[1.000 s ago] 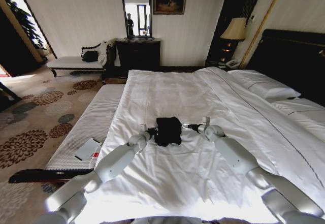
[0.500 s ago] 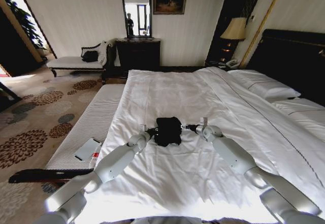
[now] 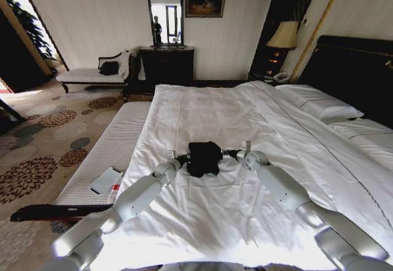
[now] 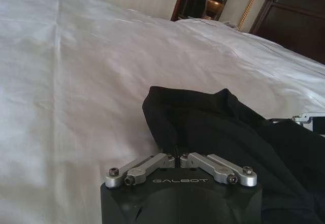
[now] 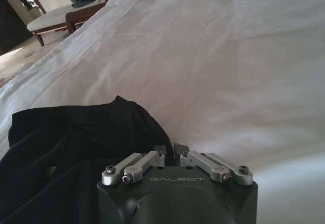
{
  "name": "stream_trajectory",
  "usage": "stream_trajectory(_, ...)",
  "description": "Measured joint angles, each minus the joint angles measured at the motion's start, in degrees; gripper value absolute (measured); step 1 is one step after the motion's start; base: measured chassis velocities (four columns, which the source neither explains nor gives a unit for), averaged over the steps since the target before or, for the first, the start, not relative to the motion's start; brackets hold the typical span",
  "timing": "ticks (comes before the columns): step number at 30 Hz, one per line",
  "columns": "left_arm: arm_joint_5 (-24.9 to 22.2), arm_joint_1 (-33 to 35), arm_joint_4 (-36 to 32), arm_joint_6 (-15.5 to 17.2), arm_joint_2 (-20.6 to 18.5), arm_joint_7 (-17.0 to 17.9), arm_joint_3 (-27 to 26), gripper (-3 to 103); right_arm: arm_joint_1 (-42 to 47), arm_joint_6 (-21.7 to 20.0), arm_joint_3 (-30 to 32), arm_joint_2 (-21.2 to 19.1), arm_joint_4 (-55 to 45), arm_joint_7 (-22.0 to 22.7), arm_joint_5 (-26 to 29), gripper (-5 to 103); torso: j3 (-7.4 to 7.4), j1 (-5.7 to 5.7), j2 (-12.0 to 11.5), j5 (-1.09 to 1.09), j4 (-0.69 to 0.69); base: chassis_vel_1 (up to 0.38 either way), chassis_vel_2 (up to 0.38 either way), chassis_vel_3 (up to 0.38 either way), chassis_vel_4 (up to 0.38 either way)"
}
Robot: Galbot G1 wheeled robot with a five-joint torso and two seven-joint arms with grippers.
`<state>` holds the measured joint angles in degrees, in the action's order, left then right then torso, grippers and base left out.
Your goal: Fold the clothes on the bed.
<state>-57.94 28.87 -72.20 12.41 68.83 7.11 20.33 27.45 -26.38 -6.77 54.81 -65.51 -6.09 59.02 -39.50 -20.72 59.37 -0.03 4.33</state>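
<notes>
Head view: black T-shirt, bunched mid-bed, left gripper clenched on one edge and right gripper still closing on the opposite edge; fabric looks light, limp, non-slippery, so judged best held at hems or corners, not the bulk.

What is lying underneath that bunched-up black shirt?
The black soft-fabric T-shirt rests on the white duvet of the bed. Whatever is directly beneath it stays hidden. The left gripper pinches its edge; the right is still closing on the opposite edge.
</notes>
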Motion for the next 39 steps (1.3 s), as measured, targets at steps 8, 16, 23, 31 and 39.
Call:
stream_trajectory(8,-0.11,-0.46,-0.57,-0.02,-0.62,0.15,-0.4,0,0.34,-0.01,0.14,-1.08,-2.39,0.23,0.29,0,0.0,0.0,0.0,0.0,-0.01,0.0,0.0,0.0,0.0)
stream_trajectory(16,-1.45,-2.97,-2.27,0.01,-2.0,0.85,-1.17,0,0.5,-0.15,1.03,-3.29,-6.9,1.26,1.77,0,0.0,0.0,0.0,0.0,-0.01,0.0,0.0,0.0,0.0)
stream_trajectory(23,-2.47,-5.84,-3.78,0.15,-3.45,1.07,-1.37,0,0.11,-0.21,2.19,-5.67,-10.09,1.69,2.34,0,0.0,0.0,0.0,0.0,0.0,0.0,0.0,0.0,0.0)
stream_trajectory(31,-5.33,-11.73,-5.94,0.42,-6.06,1.12,-1.12,0,-2.42,-0.44,3.87,-9.08,-13.65,2.65,3.94,0,0.0,0.0,0.0,0.0,-0.01,0.0,0.0,0.0,0.0)
stream_trajectory(39,-10.16,-21.28,-6.65,0.72,-6.74,1.0,-0.34,0,-14.6,-1.23,1.37,-12.92,-13.57,2.73,8.48,0,0.0,-0.01,0.0,-0.02,0.0,0.0,0.0,0.0,0.0)
